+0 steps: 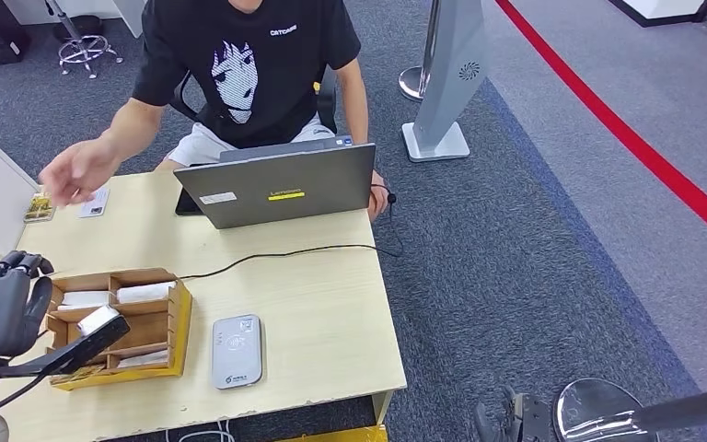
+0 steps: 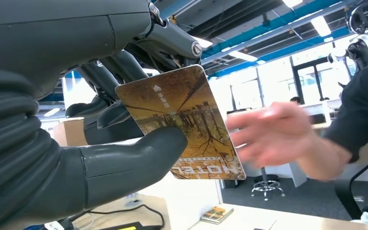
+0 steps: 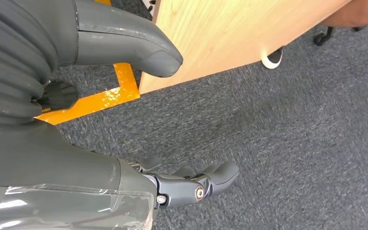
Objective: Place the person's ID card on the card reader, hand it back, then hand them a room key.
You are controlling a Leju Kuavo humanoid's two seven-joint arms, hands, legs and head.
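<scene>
Holding the room key (image 2: pixel 184 125) up, the left hand (image 2: pixel 76 120) pinches the card between its thick grey thumb and the darker fingers (image 2: pixel 110 115) behind it, the thumb pressed on the printed face near one long edge; the far end, where the hotel lettering runs, stands free. The person's hand (image 2: pixel 273 136) hovers just beside that free end, fingers spread, not yet touching as far as the blur allows. Judged by its looks, the card is thin, stiff, light plastic with a glossy face; it should slip easily under smooth pads, so a firm pinch across the flat faces suits it better than a hold on the edges, and the free end is the natural place for the person to take it. From the head view the left hand (image 1: pixel 0 308) sits raised over the near corner of the table (image 1: pixel 331 304), beside the wooden card box (image 1: pixel 133 322); the card reader (image 1: pixel 237 350) lies bare. The right hand (image 3: pixel 124 110) hangs beside the table edge above the carpet, fingers apart, holding nothing.
</scene>
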